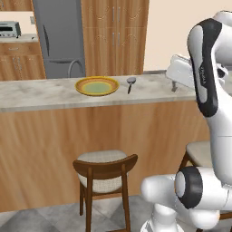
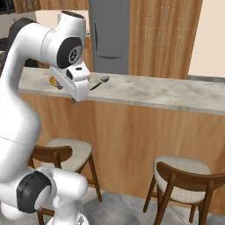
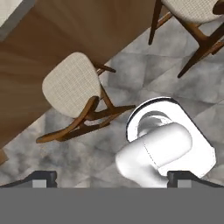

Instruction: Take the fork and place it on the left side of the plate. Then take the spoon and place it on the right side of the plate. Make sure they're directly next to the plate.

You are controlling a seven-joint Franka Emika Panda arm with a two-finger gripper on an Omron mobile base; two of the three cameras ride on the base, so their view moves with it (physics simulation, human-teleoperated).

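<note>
The yellow plate (image 1: pixel 97 86) lies flat on the marble tabletop (image 1: pixel 41 93), in the left base view a little left of centre. Just beside it, at its 3 o'clock and apart from the rim, lies a dark utensil with a round bowl, most likely the spoon (image 1: pixel 130 83), its handle running toward the near edge of the tabletop. In the right base view the same spoon (image 2: pixel 100 82) shows past the robot's wrist, and a sliver of the plate (image 2: pixel 53 81) peeks out at the wrist's 9 o'clock.

The claw (image 3: pixel 109 179) hangs in front of the tabletop edge, held off it and pointing down at the floor; its two finger tips (image 3: pixel 43 178) stand at the far sides of the hand view, spread wide with nothing between them. Below it are a wooden stool (image 3: pixel 72 92) with a woven seat and the grey tiled floor (image 3: pixel 131 65).

Behind the tabletop stand a grey fridge (image 1: pixel 56 36) and wooden cabinets (image 1: pixel 113 31).
</note>
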